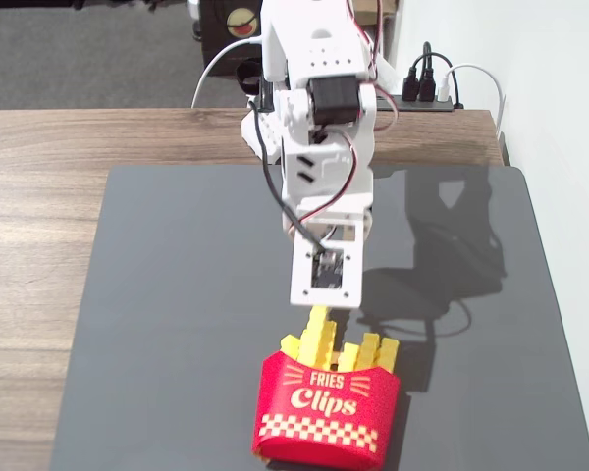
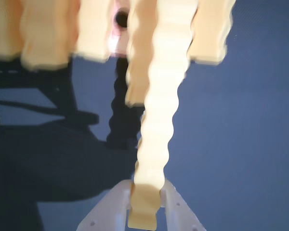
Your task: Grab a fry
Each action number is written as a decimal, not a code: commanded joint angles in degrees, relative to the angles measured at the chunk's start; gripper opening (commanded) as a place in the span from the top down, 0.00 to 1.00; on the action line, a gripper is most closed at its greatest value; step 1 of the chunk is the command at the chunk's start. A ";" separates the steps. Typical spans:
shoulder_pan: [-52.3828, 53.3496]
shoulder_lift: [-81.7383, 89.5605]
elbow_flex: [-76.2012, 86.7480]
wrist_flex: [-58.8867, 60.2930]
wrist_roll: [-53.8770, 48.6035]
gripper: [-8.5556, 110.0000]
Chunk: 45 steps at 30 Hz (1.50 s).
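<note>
A red "FRIES Clips" carton stands on the dark mat near the front, with several yellow fries sticking out of its top. One fry rises higher than the others, up into my white gripper just above the carton. In the wrist view my gripper is shut on this wavy pale yellow fry; both white fingers press its sides. The other fries show blurred along the top edge.
The dark grey mat lies on a wooden table. A power strip with cables sits at the back right by the white wall. The arm's shadow falls on the mat to the right.
</note>
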 commanded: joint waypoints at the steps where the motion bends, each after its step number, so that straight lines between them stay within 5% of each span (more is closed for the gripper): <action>1: -0.18 7.03 2.72 1.14 -0.44 0.92; 23: 2.64 35.68 5.27 22.06 -1.76 0.92; 45: 8.70 29.27 -6.15 25.14 -10.90 0.92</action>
